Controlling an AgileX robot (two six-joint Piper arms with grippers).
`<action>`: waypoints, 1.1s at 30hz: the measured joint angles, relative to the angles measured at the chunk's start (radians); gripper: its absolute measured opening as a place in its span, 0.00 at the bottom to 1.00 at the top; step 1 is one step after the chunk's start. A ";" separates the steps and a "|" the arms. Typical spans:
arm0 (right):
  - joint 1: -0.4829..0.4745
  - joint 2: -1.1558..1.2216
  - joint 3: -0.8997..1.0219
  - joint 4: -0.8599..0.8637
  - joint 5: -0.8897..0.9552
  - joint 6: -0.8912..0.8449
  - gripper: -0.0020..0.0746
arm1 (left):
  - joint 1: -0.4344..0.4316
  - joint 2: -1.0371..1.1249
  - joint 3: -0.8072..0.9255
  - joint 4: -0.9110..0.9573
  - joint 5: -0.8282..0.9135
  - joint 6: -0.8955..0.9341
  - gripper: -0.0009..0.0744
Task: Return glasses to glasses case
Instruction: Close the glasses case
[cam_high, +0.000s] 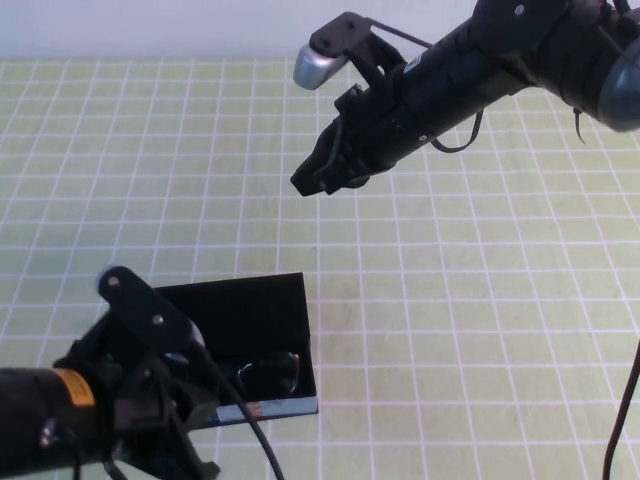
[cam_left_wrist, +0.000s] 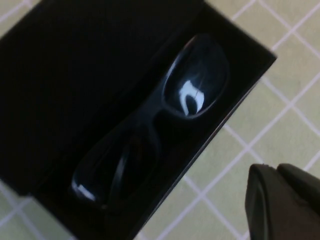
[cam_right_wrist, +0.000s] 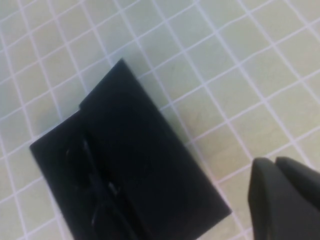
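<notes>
The black glasses case (cam_high: 262, 310) lies open on the checked mat at the front left, with its blue-grey front edge toward me. The black glasses (cam_high: 268, 374) lie inside it, folded. The left wrist view shows the glasses (cam_left_wrist: 165, 120) resting in the case (cam_left_wrist: 75, 75). My left gripper (cam_high: 198, 460) is shut and empty, raised above the case's front edge; its tips also show in the left wrist view (cam_left_wrist: 276, 170). My right gripper (cam_high: 312, 180) is shut and empty, raised well above the mat behind the case. It also shows in the right wrist view (cam_right_wrist: 274, 162), with the case (cam_right_wrist: 130, 165) below.
A green mat with a white grid (cam_high: 480, 300) covers the table. A white wall runs along the far edge. The right arm's cable (cam_high: 625, 420) hangs at the right edge.
</notes>
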 joint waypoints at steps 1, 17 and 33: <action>-0.005 0.003 0.000 0.008 -0.008 0.000 0.01 | -0.033 0.002 0.006 0.022 -0.033 -0.039 0.01; -0.038 0.206 0.000 0.126 -0.071 0.017 0.01 | -0.143 0.215 0.125 0.058 -0.393 -0.228 0.01; -0.045 0.321 0.000 0.251 0.024 -0.059 0.00 | -0.143 0.327 0.125 0.058 -0.478 -0.229 0.01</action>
